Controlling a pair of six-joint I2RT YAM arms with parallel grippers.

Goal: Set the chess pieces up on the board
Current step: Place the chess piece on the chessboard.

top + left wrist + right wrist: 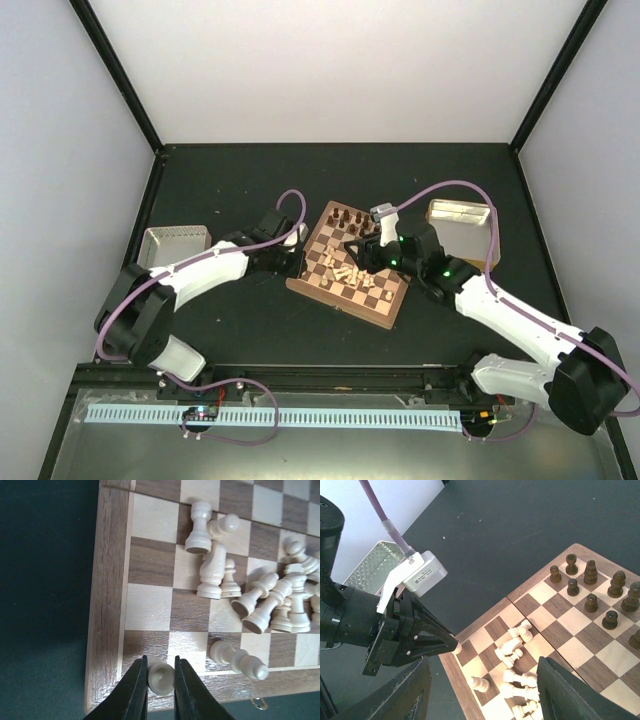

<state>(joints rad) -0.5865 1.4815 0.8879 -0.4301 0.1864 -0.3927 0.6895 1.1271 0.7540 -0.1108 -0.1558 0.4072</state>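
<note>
The board (388, 292) lies tilted at the table's centre. Its wooden border (106, 580) shows in the left wrist view. My left gripper (161, 682) is shut on a cream piece (161, 677), held just over the corner square at the board's edge. The same cream piece (455, 647) shows at the left fingertips in the right wrist view. A heap of toppled cream pieces (272, 602) lies a few squares away, and one more (239, 661) stands alone near the edge. Dark pieces (591, 601) stand on the far rows. My right gripper (484, 672) hovers open above the heap, holding nothing.
A metal tray (175, 241) sits left of the board, behind the left arm. Another metal tray (458, 213) sits at the right, past the right arm. Dark table mat (250, 320) surrounds the board. Purple cables loop over both arms.
</note>
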